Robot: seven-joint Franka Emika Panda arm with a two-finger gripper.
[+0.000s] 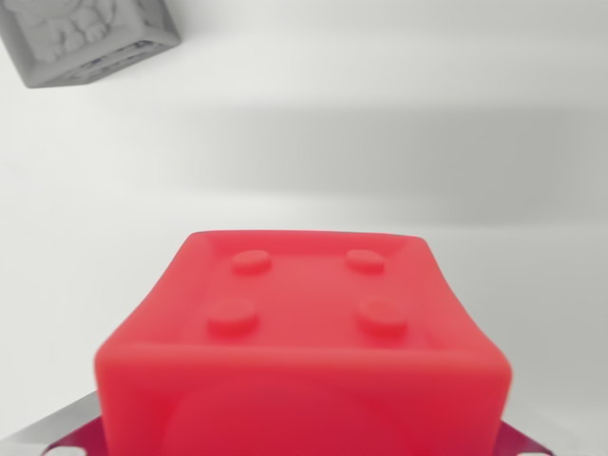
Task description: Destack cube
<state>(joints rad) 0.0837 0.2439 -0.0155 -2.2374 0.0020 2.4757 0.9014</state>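
I am looking at a red cube (pixel 302 351) filling the bottom half of my wrist view, so close that its near face is blurring out; its top face, with a raised rim and four round studs, is tilting away from the lens. At its lower corners, slivers of something metallic and dark red (pixel 518 440) are peeking out on both sides; these may be parts of the tool, or of something the cube is sitting against, but I cannot tell which. No fingertips are showing clearly, so I cannot say how far apart the tool's fingers are standing or whether they are closing on the cube. Judging from how tightly the cube is sitting under the lens, I am guessing the tool is either gripping it or hovering right over it, with the wrist pitched so the camera is looking forward across the cube's top rather than straight down. Beyond the cube the white surface (pixel 313 133) is stretching away bare, crossed by a soft band of shadow. Well apart, at the wrist view's top left corner, a grey cube (pixel 81 36) with relief patterns on its faces is resting on the surface, partly cut off by the frame. As for progress, the two cubes are lying well separated here, so I am judging the destacking as done or nearly done; whether the red cube is already resting on the surface or hanging above it, this view is not showing me.
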